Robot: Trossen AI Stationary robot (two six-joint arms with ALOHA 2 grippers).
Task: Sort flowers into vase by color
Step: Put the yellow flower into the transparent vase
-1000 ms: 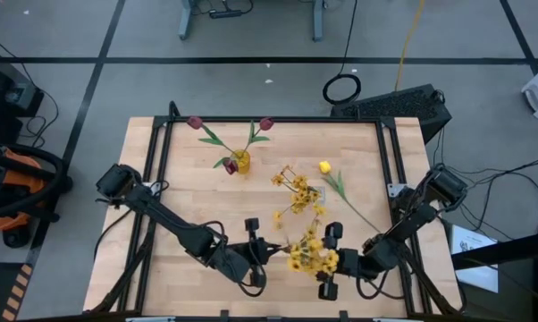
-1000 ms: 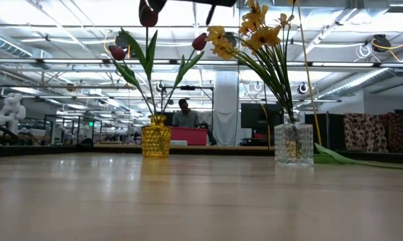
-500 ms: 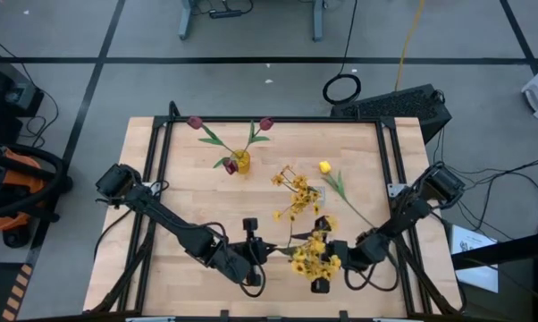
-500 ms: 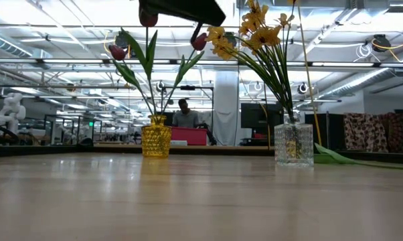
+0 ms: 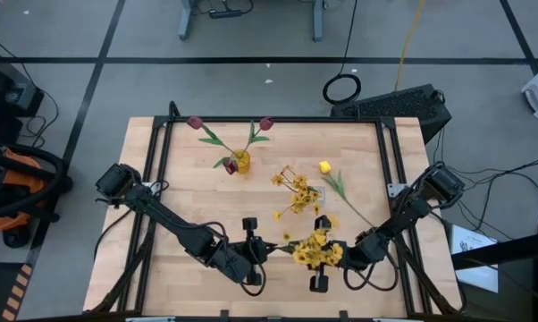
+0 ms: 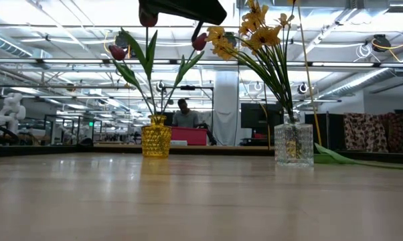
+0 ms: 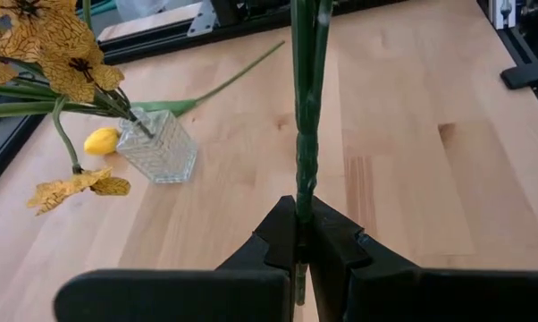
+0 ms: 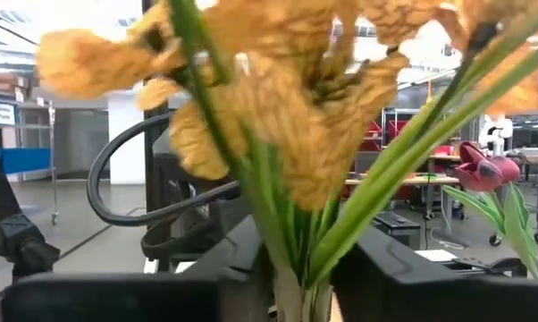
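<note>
Yellow blossom spray [image 5: 315,251] (stems pinched by the closed left gripper, the right [image 8: 291,284] still closing on them) sits at table's six o'clock.

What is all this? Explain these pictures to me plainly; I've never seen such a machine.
Two dark robot arms work at a wooden table. One camera looks down from above, one sits at table height, one rides on each wrist. A yellow vase holds three red tulips; a glass vase holds yellow blossoms; a yellow tulip lies loose beside it. The left gripper is shut on the stem of a yellow spray, and the right gripper is closing on it near its blossoms.
</note>
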